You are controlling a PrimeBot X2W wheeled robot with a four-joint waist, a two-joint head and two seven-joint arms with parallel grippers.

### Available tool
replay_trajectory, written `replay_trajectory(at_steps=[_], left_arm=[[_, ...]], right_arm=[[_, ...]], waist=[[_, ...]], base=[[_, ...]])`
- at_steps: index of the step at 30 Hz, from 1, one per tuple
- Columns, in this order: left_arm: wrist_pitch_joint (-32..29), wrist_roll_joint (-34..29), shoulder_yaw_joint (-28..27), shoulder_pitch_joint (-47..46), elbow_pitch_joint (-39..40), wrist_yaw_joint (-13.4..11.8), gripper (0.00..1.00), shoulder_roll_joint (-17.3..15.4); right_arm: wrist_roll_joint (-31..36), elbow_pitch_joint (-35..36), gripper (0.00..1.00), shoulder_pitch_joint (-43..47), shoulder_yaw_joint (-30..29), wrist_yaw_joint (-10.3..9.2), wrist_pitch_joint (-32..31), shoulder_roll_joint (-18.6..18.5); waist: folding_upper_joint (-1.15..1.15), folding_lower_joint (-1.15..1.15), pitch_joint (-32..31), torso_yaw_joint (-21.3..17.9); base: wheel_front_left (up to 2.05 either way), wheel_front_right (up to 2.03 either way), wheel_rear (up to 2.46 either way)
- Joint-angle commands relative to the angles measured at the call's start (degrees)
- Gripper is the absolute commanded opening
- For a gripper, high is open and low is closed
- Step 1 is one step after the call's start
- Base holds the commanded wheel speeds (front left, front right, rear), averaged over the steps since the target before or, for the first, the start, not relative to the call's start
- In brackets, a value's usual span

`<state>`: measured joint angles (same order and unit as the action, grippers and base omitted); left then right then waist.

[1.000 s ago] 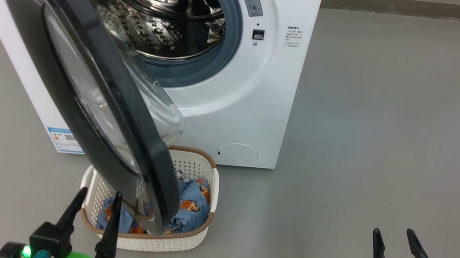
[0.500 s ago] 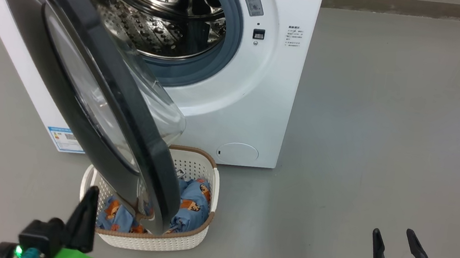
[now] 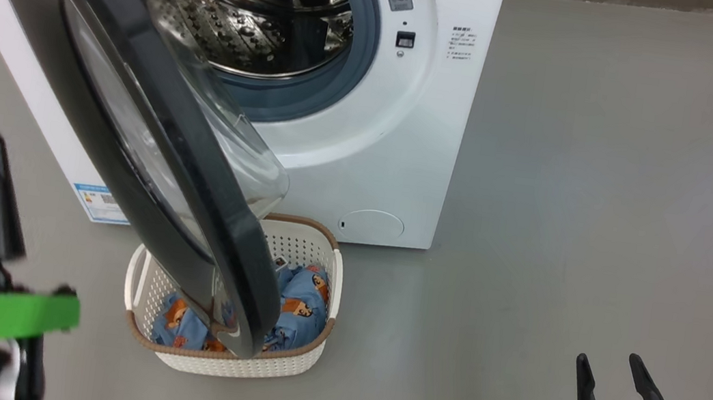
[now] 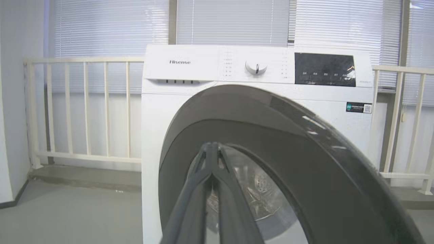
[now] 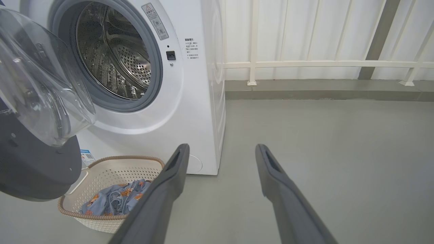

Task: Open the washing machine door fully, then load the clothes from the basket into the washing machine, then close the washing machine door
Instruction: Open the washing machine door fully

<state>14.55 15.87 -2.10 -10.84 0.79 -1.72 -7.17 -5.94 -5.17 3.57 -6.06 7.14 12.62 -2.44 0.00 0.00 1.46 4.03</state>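
I read the left gripper (image 4: pixel 212 146) as clenched. In its wrist view the two dark fingers meet at the tips with nothing between them, pointing at the door (image 4: pixel 305 152). In the head view it is blurred at the lower left, well apart from the basket (image 3: pixel 224 365). The right gripper (image 5: pixel 221 149) is released. Its tapered matte fingers are spread over bare grey floor (image 5: pixel 339 152) and hold nothing.

The door stands swung out from the washer (image 3: pixel 407 131). Its rim is wide, glossy and black, and its centre is a bulging clear glass bowl (image 5: pixel 44 88). Behind it the round opening shows a grey rubber gasket (image 3: pixel 363 42) and a perforated steel drum (image 3: pixel 244 6).

The basket sits on the floor just before the washer, beneath the door's lower edge, which hides part of it in the head view. It is cream plastic, rectangular with rounded corners, perforated walls and a brown woven-look rim. The clothes (image 3: pixel 301 303) lie inside it: crumpled light blue fabric with orange-brown figures.

Legible writing: the Hisense logo (image 4: pixel 180 62) on the top panel, left of a round dial (image 4: pixel 256 67) and a black display (image 4: pixel 324 69). A blue sticker (image 3: pixel 97 204) and a grey warning label (image 5: pixel 155 21) are too small to read.
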Motion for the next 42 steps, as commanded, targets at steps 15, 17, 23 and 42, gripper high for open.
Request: replay_trajectory(at_steps=[15,17,23,42], left_arm=[[-9.2,-3.2,20.9,-11.0,18.1,2.5,0.0,3.2],[-10.5,-2.4,25.4,-10.7,17.2,2.8,0.0,3.7],[-11.3,0.1,33.8,-10.4,11.8,1.2,0.0,4.2],[-10.4,4.2,33.0,-6.5,-4.9,-7.2,0.0,3.9]], right_arm=[[2.2,2.3,1.0,-2.0,2.7,0.35,-0.5,-0.4],[2.4,2.4,1.0,-2.1,3.2,0.35,-0.7,-0.4],[2.4,2.6,1.0,-2.5,4.2,0.35,-0.9,-0.4],[1.7,2.9,1.0,-1.6,4.4,0.35,-1.2,-0.4]], waist=[[0.0,0.0,1.4,1.3],[0.0,0.0,1.5,1.5],[0.0,0.0,2.0,2.5],[0.0,0.0,1.7,3.8]], base=[[0.0,0.0,0.0],[0.0,0.0,0.0],[0.0,0.0,0.0],[0.0,0.0,0.0]])
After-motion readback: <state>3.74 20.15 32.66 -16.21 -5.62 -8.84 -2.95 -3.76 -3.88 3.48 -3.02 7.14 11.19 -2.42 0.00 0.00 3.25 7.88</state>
